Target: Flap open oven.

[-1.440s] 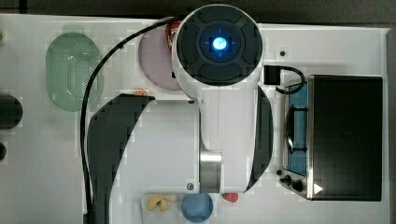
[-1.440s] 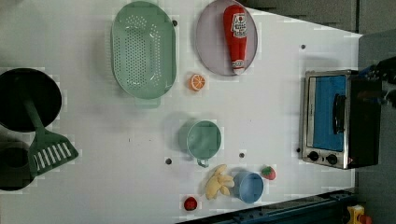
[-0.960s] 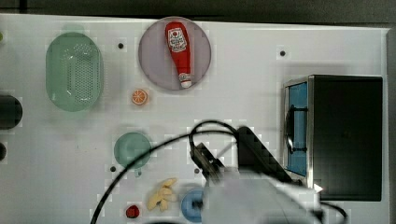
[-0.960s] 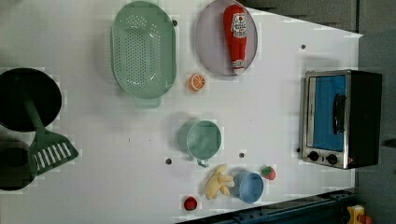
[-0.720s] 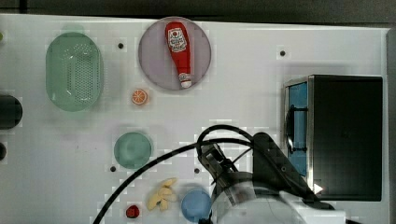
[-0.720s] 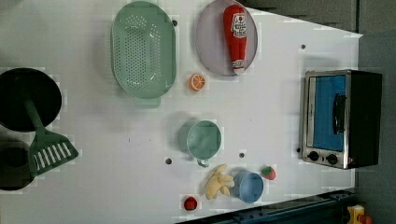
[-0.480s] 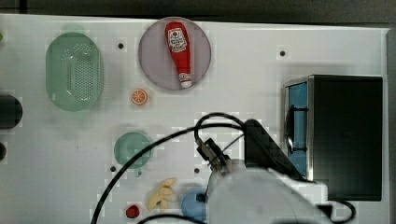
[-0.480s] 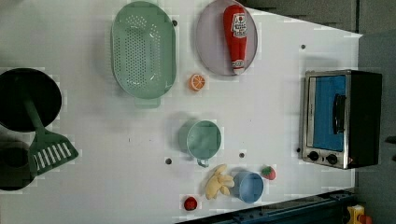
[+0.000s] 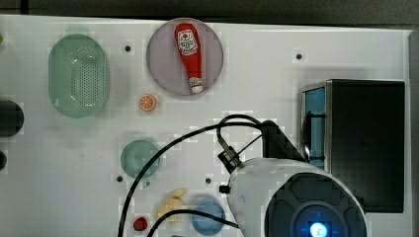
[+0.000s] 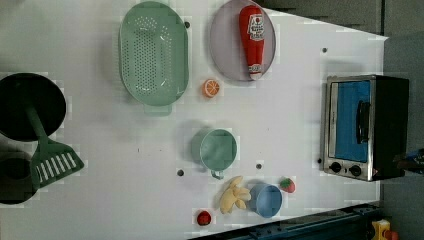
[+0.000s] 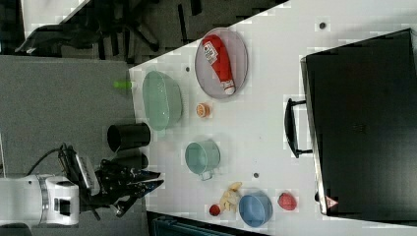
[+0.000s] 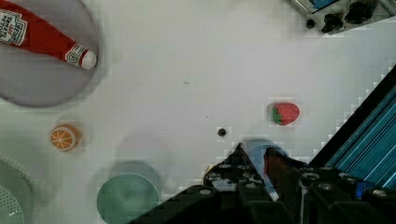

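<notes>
The oven (image 9: 365, 143) is a black box at the top view's right; its blue glass door (image 9: 314, 123) is closed and the dark bar handle (image 9: 307, 131) faces the table's middle. It also appears in the left view (image 10: 365, 127) and the right view (image 11: 366, 128), and its two knobs (image 12: 345, 13) show in the wrist view. My gripper (image 12: 255, 156) hangs high over the table above the blue cup (image 12: 261, 151), far from the oven. Its fingers stand a narrow gap apart with nothing between them. In the right view the gripper (image 11: 155, 179) appears at the lower left.
The arm's white body (image 9: 296, 197) covers the top view's lower right, beside the oven. On the table are a ketchup bottle (image 9: 189, 57) on a plate, a green colander (image 9: 78, 74), an orange slice (image 9: 147, 102), a green cup (image 9: 140, 159), a banana (image 10: 234, 195) and a strawberry (image 12: 285, 113).
In the top view the arm's body has swung from over the table's middle down to the lower right, next to the oven. The oven door has stayed closed.
</notes>
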### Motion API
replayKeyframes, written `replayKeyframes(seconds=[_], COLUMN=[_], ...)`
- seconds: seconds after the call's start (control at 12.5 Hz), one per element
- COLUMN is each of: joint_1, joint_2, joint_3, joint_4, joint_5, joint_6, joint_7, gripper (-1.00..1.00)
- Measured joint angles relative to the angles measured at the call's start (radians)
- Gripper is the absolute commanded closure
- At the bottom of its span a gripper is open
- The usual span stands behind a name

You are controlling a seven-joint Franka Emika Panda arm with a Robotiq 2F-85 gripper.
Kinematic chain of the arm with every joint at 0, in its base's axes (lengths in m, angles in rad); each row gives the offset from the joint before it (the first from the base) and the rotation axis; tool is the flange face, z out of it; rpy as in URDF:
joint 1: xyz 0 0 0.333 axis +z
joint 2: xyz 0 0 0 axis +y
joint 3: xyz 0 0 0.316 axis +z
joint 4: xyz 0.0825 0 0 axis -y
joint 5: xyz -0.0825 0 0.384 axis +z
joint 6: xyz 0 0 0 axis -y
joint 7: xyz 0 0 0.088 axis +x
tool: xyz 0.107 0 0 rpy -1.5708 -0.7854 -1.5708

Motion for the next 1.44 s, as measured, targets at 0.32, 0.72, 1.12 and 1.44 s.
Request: replayKeyframes(seconds=[0.32,0.72,1.12,1.44], joint_1=[0.007,-0.016,-0.053,-0.049], joint_2=[0.016,0.063,0.171,0.292], joint_3=[-0.058,-0.192,-0.267,-0.317], joint_4=[-0.064,-0.131,-0.158,-0.156], joint_5=[-0.028,-0.115,-0.133,-0.146], joint_6=[0.145,0.349,0.518,0.661], joint_7=[-0.258,-0.601,-0.815,-0.924], gripper=[0.65,0.65,0.65,0.65])
